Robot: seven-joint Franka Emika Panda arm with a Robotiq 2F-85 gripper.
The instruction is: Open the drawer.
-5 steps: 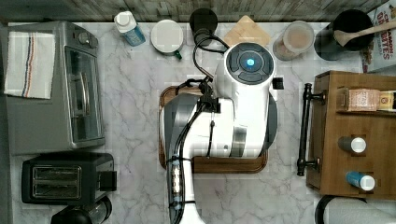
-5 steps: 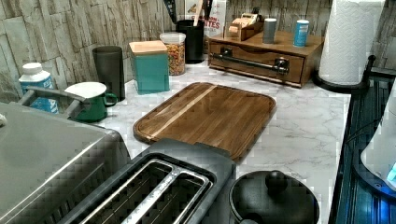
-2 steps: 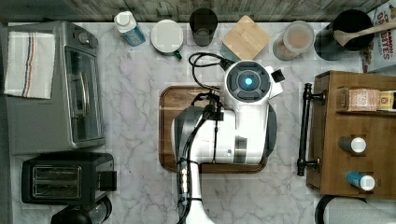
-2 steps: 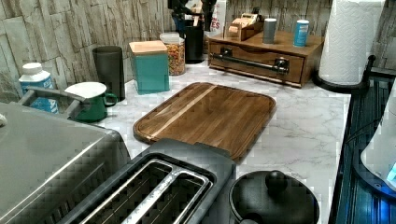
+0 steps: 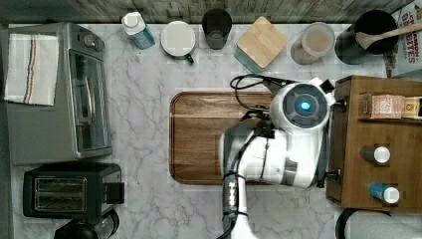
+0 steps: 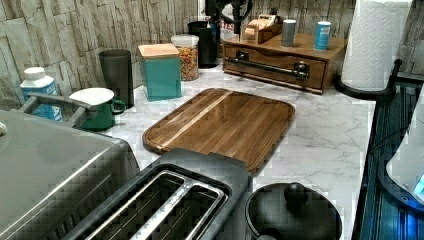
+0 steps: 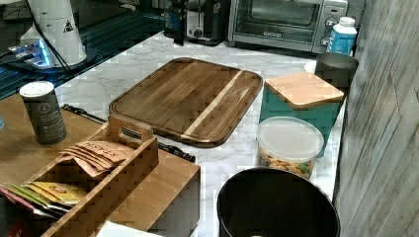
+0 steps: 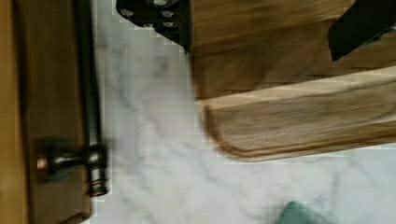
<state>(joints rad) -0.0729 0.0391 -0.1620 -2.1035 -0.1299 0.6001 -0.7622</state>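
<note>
Presently, drawer (image 6: pixel 272 66): sat shut in the wooden cabinet (image 5: pixel 378 144) at the top view's right.
Gripper (image 8: pixel 261 21): fingers spread apart, holding nothing, above the wooden tray (image 8: pixel 299 107), beside the black bar handle (image 8: pixel 88 84).

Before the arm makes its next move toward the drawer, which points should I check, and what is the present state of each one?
1. The drawer is shut and waiting to be pulled: ok.
2. The handle has nothing on or against it: ok.
3. The hand is open, with its fingers set wide apart: ok.
4. The hand is at the handle: not ok. It hangs over the wooden tray, off to one side of the bar.
5. The counter in front of the drawer is free: ok.
6. The fingers line up across the bar: cannot tell.
</note>
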